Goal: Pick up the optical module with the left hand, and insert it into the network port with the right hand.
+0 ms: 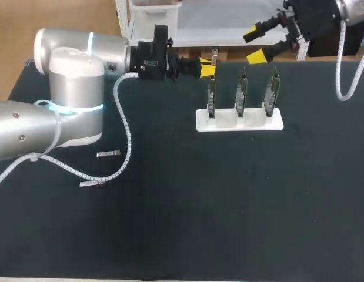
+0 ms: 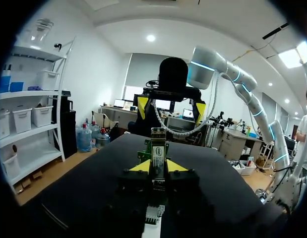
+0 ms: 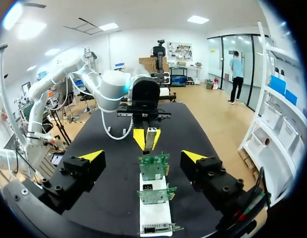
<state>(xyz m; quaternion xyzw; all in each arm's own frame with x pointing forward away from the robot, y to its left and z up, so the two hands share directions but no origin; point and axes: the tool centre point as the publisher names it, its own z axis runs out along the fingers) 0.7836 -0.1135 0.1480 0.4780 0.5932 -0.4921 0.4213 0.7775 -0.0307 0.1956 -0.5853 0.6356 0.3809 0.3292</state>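
Left gripper (image 1: 206,67): clamping module (image 2: 157,148). Right gripper (image 1: 255,47): hanging spread, empty. Risk: module tilting during handover, jamming against the cards (image 1: 241,94).

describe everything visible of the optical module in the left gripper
The optical module is a slim, metallic-looking bar with a label on one face. The left gripper clamps it between its yellow tips, the front end sticking out past them. It hangs above the table beside the end green card of the white holder, apparently not touching it.
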